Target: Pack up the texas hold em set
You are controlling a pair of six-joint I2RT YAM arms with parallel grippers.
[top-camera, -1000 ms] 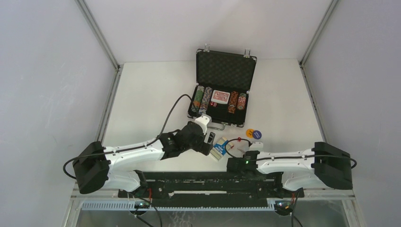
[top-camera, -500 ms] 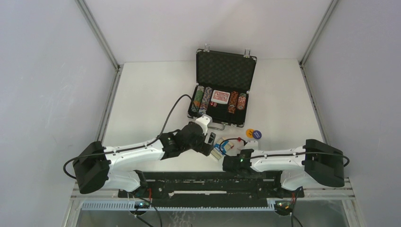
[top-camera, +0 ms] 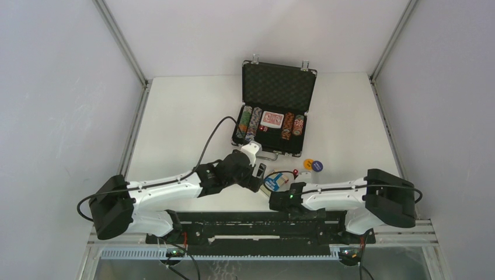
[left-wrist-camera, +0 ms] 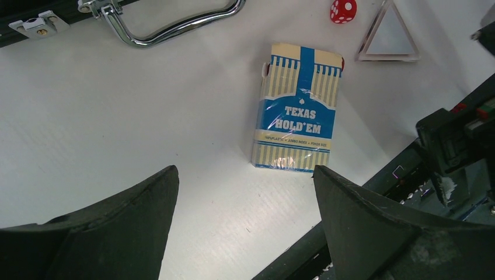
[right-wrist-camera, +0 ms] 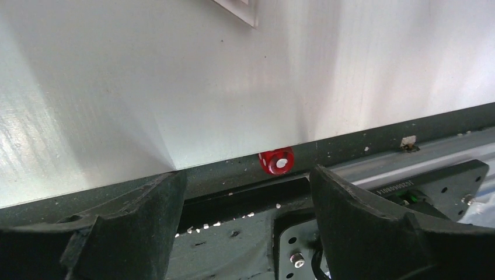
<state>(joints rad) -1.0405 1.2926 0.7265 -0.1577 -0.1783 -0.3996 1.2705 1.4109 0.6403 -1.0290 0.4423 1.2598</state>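
Your small black briefcase [top-camera: 279, 87] stands open, foam-lined lid upright. Inside, multicoloured chip rows [top-camera: 248, 122] flank red-backed cards [top-camera: 271, 119]. A blue-striped "Texas Hold'em" card box [left-wrist-camera: 297, 108] lies flat near the silver handle [left-wrist-camera: 175, 26]. Beside it are a red die [left-wrist-camera: 343, 10] and a clear triangle piece [left-wrist-camera: 389, 38]. Another red die [right-wrist-camera: 276, 162] sits at the white table's [top-camera: 187, 116] near edge.

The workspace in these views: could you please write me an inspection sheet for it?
Surface: white table.
Job's things: briefcase open, chips and red-backed cards inside; card box, die, triangle piece and buttons on the table; second die at the near rail.
Clutter: nothing seen.
Grippers: left gripper and right gripper open, holding nothing.
Cables: black cable loops over the table from the left arm.
Surroundings: grey walls, metal frame.
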